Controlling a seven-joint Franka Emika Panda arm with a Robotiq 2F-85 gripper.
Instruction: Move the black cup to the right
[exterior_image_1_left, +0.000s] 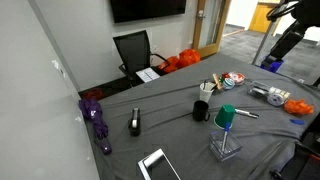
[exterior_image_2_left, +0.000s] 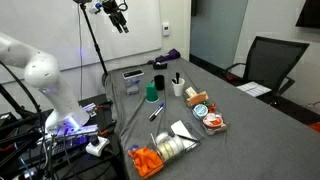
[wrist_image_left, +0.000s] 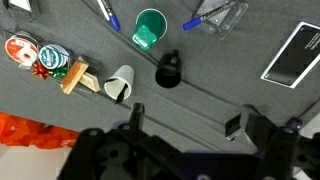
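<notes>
The black cup (exterior_image_1_left: 201, 110) stands upright on the grey cloth near the middle of the table. It also shows in an exterior view (exterior_image_2_left: 159, 82) and from above in the wrist view (wrist_image_left: 168, 70). The pale cup with utensils (exterior_image_1_left: 208, 88) stands close beside it. The green cup (exterior_image_1_left: 226, 117) sits on the cloth on its other side. My gripper (wrist_image_left: 190, 125) is open and empty, high above the table. In an exterior view (exterior_image_2_left: 120, 20) it hangs well above the cups.
A black stapler-like block (exterior_image_1_left: 135, 122), a purple object (exterior_image_1_left: 97, 115) and a tablet (exterior_image_1_left: 157, 165) lie on the cloth. Tape rolls (exterior_image_2_left: 175, 148), orange items (exterior_image_2_left: 147, 160) and pens (wrist_image_left: 108, 15) lie around. A black chair (exterior_image_1_left: 133, 50) stands behind the table.
</notes>
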